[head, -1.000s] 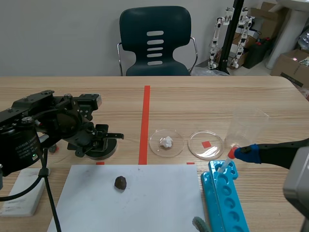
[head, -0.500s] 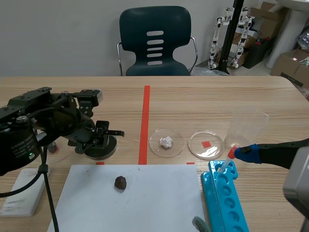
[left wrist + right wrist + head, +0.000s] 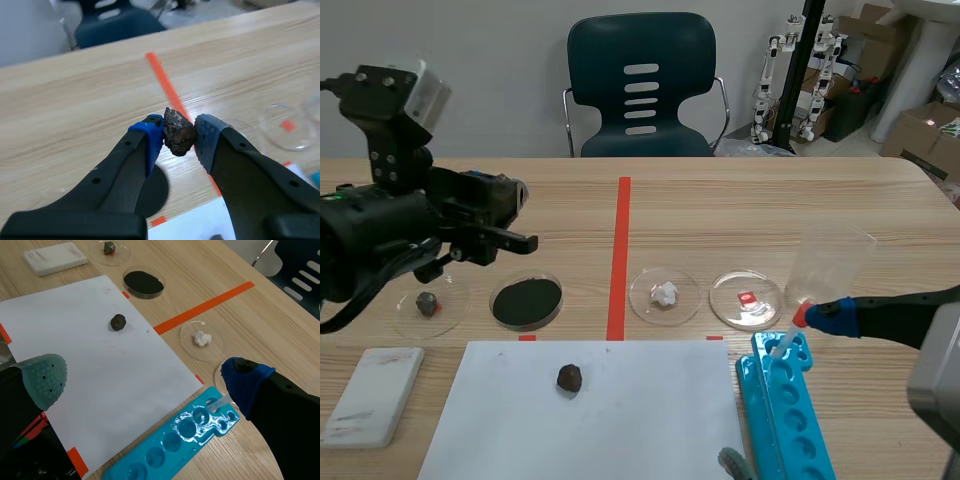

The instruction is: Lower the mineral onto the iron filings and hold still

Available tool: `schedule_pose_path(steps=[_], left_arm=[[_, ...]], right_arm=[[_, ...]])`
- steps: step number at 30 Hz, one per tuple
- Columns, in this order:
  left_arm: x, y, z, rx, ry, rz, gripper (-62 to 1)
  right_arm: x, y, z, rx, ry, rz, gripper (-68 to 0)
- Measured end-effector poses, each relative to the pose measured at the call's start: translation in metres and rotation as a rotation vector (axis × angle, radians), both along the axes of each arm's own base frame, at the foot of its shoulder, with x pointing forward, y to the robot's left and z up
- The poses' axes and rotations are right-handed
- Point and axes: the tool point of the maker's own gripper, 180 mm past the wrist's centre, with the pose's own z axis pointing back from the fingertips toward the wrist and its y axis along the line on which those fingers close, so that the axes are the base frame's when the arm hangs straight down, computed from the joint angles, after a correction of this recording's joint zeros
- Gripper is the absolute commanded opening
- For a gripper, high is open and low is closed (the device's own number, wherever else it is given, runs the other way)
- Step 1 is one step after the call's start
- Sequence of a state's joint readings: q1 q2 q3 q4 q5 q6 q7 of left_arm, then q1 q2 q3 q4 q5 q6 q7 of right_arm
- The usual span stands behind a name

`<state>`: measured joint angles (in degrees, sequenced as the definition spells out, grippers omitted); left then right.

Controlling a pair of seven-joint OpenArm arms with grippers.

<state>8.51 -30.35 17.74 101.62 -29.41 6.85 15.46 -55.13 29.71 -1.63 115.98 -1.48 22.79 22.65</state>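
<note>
Wooden table (image 3: 720, 220) carries the iron filings (image 3: 527, 301), a dark round patch left of centre in the scene view. Raised near them, the left pincer (image 3: 178, 137) is clamped on the mineral (image 3: 177, 131), gripped at its sides. It looks hard, jagged and light, and unlikely to slip. The right pincer (image 3: 145, 380) gapes apart.

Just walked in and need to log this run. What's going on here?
The left gripper is shut on a dark mineral, held in the air close to the dish of iron filings. The mineral is no longer on the filings. The right gripper is open, above the blue well tray.
</note>
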Motion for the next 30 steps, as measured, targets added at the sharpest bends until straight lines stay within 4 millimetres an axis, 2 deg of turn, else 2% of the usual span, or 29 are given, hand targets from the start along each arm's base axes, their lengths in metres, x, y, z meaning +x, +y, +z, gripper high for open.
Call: schedule_pose_path(steps=[4, 6, 13, 16, 20, 30], left_arm=[[-0.039, -0.014, 0.028, -0.086, -0.098, -0.106, -51.9], [-0.053, -0.012, 0.032, -0.103, -0.109, -0.112, -51.9], [-0.105, -0.019, 0.025, 0.0, -0.129, -0.199, -51.9], [-0.119, -0.022, 0.019, 0.04, -0.134, -0.228, -51.9], [-0.132, -0.023, 0.007, 0.112, -0.111, -0.259, -51.9], [-0.129, -0.023, 0.007, 0.116, -0.114, -0.257, -51.9]], right_arm=[[0.0, 0.0, 0.001, 0.004, -0.001, 0.0, -2.2], [0.0, 0.0, 0.0, 0.002, -0.001, -0.001, -2.2], [0.0, 0.0, 0.0, 0.003, -0.002, 0.0, -2.2], [0.0, 0.0, 0.001, 0.003, -0.002, 0.0, -2.2], [0.0, 0.0, 0.001, 0.003, -0.002, 0.0, -2.2], [0.0, 0.0, 0.001, 0.003, -0.002, 0.0, -2.2]])
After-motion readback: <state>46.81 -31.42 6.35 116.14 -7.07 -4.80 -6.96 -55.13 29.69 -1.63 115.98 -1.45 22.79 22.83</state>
